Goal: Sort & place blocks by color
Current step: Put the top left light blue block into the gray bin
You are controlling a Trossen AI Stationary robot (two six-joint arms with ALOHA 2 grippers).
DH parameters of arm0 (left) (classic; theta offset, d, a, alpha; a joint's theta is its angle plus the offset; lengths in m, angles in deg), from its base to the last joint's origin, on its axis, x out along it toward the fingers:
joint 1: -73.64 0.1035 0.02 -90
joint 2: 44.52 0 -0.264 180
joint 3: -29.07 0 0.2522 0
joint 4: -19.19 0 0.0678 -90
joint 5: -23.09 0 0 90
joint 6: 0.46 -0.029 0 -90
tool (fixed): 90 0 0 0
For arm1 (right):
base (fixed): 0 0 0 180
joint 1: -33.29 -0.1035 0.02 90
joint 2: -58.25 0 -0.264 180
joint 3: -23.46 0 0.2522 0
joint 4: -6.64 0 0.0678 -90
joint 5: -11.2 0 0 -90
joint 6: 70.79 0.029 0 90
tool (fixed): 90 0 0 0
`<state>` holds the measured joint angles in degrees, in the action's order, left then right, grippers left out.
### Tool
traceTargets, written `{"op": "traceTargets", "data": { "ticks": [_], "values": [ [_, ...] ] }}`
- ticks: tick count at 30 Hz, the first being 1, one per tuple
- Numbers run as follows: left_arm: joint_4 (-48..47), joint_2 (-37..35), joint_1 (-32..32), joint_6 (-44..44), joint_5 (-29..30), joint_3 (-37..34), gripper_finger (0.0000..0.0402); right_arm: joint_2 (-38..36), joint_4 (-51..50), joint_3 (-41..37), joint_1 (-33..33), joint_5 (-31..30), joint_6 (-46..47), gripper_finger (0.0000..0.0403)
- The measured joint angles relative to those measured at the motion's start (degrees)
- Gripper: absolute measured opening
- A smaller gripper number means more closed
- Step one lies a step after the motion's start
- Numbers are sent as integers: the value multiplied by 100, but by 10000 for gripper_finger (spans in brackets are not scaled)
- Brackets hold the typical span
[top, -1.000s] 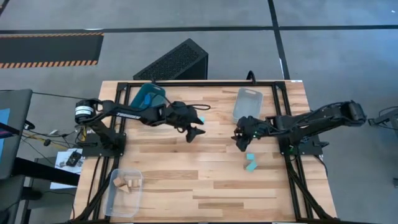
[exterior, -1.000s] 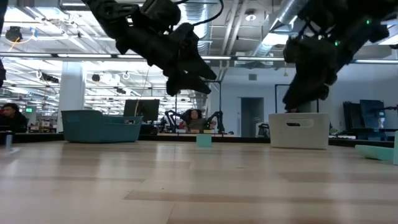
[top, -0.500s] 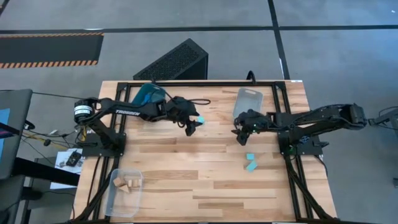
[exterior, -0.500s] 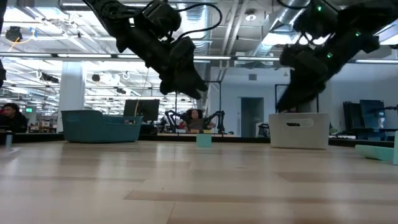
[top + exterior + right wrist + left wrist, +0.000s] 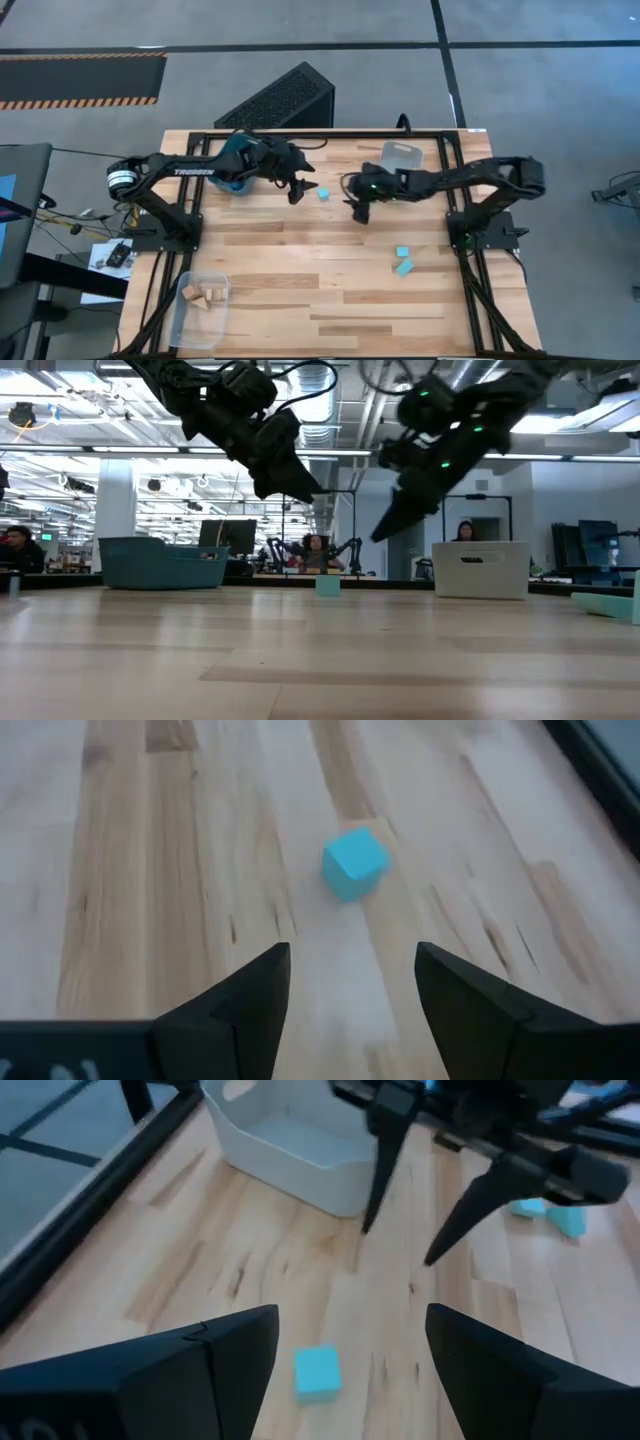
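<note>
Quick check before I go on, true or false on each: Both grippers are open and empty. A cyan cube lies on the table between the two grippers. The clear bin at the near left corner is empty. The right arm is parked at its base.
1. Left gripper and right gripper are open and empty. True.
2. A cyan cube lies on the table between them. True.
3. The near-left clear bin is empty. False: it holds tan blocks.
4. The right arm is parked. False: it reaches out toward the cube.

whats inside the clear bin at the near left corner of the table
The clear bin holds a few tan wood blocks bunched at one end. Their exact count is unclear. No blue or cyan blocks show inside.
</note>
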<state>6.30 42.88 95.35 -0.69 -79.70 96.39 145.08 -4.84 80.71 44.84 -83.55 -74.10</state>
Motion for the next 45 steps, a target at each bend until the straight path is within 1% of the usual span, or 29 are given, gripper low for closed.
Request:
{"op": "traceTargets", "data": {
  "ticks": [4, 7, 10, 15, 17, 20, 26, 30, 34, 38, 41, 42, 45],
  "values": [
    [-203, -21, 65, -240, -60, 0, 240, 711, -41, 627, 109, 103, -167, 240],
    [-472, -104, 99, -402, -92, -2, 240, 1111, -377, 1098, 219, 258, -107, 240],
    [-797, -231, 126, -588, -115, -2, 240, 1346, -692, 1457, 299, 315, -46, 240],
    [-892, -330, 162, -818, -150, -8, 240, 1577, -802, 1770, 325, 335, -220, 240],
    [-833, -261, 171, -908, -256, -69, 240, 1557, -971, 1807, 351, 347, -219, 240],
    [-486, 50, 167, -980, -372, -220, 239, 1525, -1020, 1827, 364, 347, -214, 240],
    [635, 805, 123, -974, -395, -214, 239, 1153, -1451, 1829, 392, 329, -103, 240],
    [1094, 1294, 115, -930, -395, -205, 239, 969, -1800, 1827, 392, 291, 67, 240],
    [1097, 1578, 113, -915, -396, -208, 239, 837, -2052, 1826, 394, 283, 177, 240],
    [1391, 1821, 81, -910, -466, -200, 239, 830, -2145, 1826, 392, 284, 250, 240],
    [1440, 2071, 3, -858, -460, -189, 239, 832, -2205, 1826, 382, 308, 427, 240],
    [1437, 2135, -17, -841, -423, -179, 239, 832, -2207, 1826, 375, 307, 475, 240],
    [1533, 2260, -83, -773, -67, -142, 236, 832, -2198, 1826, 326, 307, 490, 240]
  ]
}}
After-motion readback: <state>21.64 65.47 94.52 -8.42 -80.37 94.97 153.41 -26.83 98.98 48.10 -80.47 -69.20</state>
